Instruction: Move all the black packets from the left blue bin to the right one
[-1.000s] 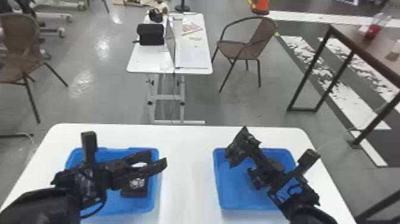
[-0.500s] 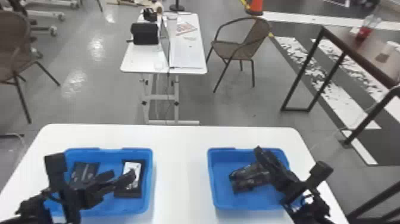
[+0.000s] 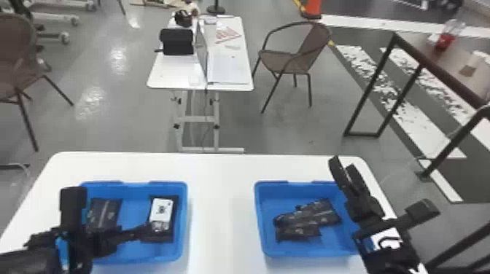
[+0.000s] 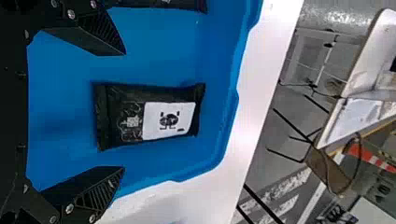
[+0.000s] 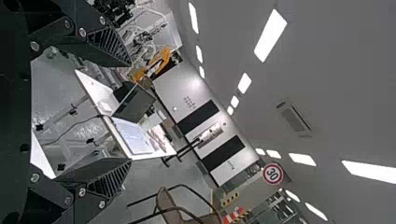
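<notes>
My left gripper (image 3: pixel 144 233) hangs low over the left blue bin (image 3: pixel 133 257), by a black packet with a white label (image 3: pixel 160 218). In the left wrist view my left gripper (image 4: pixel 125 110) is open, that labelled packet (image 4: pixel 169 122) lying flat beyond and between its fingertips. Another black packet (image 3: pixel 104 213) lies at the bin's left side, partly behind the arm. Several dark packets (image 3: pixel 322 214) overlap in the right blue bin (image 3: pixel 258 218). My right gripper (image 3: pixel 345 171) is raised at that bin's far right corner; in the right wrist view the right gripper (image 5: pixel 130 112) stands open, nothing held.
Both bins stand on a white table (image 3: pixel 222 204), with a strip of tabletop between them. Beyond it are a smaller white table (image 3: pixel 175 78), a brown chair (image 3: pixel 288 60) and a dark-framed table (image 3: pixel 430 54) at the right.
My right gripper has moved from over the right bin toward its far right corner, uncovering the packets inside. My left gripper has drawn back leftward from across the labelled packet and now sits lower.
</notes>
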{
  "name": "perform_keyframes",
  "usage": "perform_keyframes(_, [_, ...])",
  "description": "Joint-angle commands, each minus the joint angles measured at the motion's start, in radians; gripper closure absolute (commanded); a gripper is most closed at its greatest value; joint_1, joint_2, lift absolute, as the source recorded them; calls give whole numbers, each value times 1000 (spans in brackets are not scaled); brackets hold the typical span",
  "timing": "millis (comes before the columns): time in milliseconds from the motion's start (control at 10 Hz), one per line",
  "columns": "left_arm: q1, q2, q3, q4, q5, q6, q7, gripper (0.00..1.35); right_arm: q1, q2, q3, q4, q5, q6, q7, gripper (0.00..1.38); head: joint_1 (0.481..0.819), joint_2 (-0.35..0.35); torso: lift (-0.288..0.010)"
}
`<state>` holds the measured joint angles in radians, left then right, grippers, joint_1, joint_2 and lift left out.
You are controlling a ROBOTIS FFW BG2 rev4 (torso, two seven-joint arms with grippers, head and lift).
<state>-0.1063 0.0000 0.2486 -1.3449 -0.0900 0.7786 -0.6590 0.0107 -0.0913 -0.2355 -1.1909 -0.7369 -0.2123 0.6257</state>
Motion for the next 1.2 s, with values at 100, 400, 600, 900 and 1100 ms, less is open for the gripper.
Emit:
perform_keyframes(100, [-110, 14, -20, 168, -31, -45, 22, 168, 103, 25, 8, -138, -12, 13, 3, 329, 695, -120, 0])
perform_keyframes(400, [-222, 51, -58, 424, 7, -108, 22, 228, 120, 44, 47, -173, -21, 14, 32, 329, 695, -96, 0])
perform_keyframes(600, [-291, 55, -65, 602, 23, -236, 22, 627, 109, 44, 70, -167, -22, 21, 39, 329, 695, -88, 0])
perform_keyframes(900, [-291, 63, -34, 647, 33, -334, 35, 1207, 107, 44, 78, -154, -27, 28, 49, 329, 695, -74, 0])
perform_keyframes(1100, [-279, 92, -81, 647, 69, -440, 21, 1207, 107, 45, 81, -153, -30, 39, 57, 329, 695, -59, 0])
